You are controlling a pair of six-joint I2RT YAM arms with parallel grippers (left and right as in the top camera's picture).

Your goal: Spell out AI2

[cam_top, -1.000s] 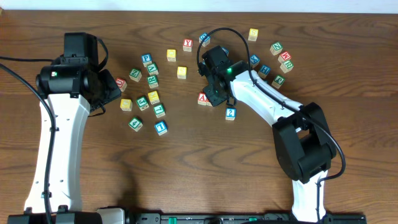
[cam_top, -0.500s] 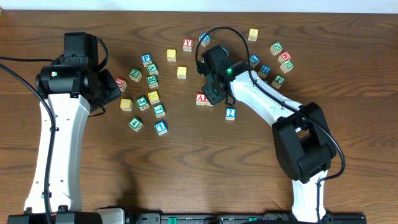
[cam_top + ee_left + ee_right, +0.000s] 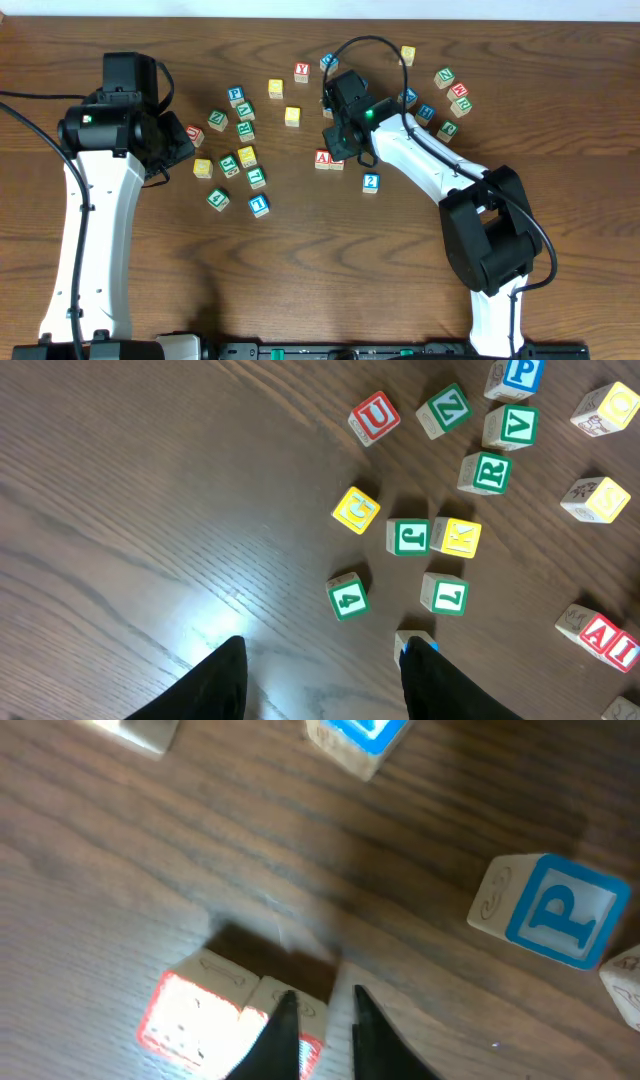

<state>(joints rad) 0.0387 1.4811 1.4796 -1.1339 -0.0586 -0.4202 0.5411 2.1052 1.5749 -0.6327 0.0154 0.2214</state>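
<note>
Touching: A cube (image 3: 322, 158), I cube (image 3: 623, 652) | 2 cube (image 3: 371, 182) nearby on table (image 3: 300, 270)

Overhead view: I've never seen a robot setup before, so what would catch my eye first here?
First, the scatter of colourful letter cubes across the dark wooden table, flanked by a left arm and a right arm, both white and black. Near the middle, the right hand sits right beside the red A cube, with the blue 2 cube lying apart, a little lower in the picture.
</note>
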